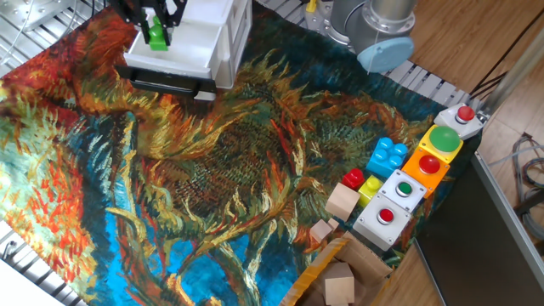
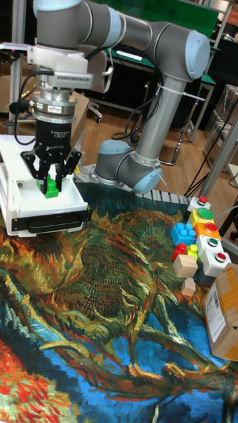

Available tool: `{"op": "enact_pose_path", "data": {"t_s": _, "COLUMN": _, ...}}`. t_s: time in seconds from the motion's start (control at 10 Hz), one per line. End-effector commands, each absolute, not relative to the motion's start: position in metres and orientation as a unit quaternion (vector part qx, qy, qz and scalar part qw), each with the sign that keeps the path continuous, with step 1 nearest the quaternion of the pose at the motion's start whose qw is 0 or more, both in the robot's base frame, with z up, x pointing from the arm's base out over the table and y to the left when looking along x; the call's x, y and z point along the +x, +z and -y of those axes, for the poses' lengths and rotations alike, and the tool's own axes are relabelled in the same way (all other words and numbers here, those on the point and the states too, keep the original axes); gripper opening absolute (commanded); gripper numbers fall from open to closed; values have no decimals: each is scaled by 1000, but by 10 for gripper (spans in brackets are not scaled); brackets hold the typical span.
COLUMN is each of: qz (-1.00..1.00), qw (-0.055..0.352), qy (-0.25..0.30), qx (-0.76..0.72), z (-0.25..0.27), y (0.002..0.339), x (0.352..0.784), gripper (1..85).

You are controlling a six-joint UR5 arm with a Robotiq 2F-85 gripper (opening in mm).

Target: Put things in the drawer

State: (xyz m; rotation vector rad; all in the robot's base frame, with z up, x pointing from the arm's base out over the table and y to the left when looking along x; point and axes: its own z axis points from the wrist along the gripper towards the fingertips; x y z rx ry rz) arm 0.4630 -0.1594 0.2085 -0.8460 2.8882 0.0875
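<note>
Gripper (image 2: pixel 51 180) fingers pinch the green brick (image 2: pixel 51 188) above the open white drawer (image 2: pixel 39 210). Release from this height risks a bounce over the low rim; brick could also stick to one finger.

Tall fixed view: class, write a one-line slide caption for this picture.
UR5 gripper holds a green brick between its fingers over the open white drawer.

Fixed view looks down from high; tall view faces the arm low, sharing the drawer (image 1: pixel 174 47).
</note>
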Motion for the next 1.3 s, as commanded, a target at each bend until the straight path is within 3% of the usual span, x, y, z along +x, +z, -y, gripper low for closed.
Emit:
{"op": "enact_pose_path", "data": {"t_s": 0.0, "qz": -960, "qw": 76, "qy": 28, "qx": -267, "z": 155, "y": 192, "x": 452, "gripper": 13}}
{"op": "enact_pose_path", "data": {"t_s": 0.7, "qz": -960, "qw": 75, "qy": 30, "qx": -267, "z": 154, "y": 179, "x": 454, "gripper": 13}}
{"op": "enact_pose_path", "data": {"t_s": 1.2, "qz": -954, "qw": 71, "qy": -5, "qx": -292, "z": 165, "y": 178, "x": 465, "gripper": 37}}
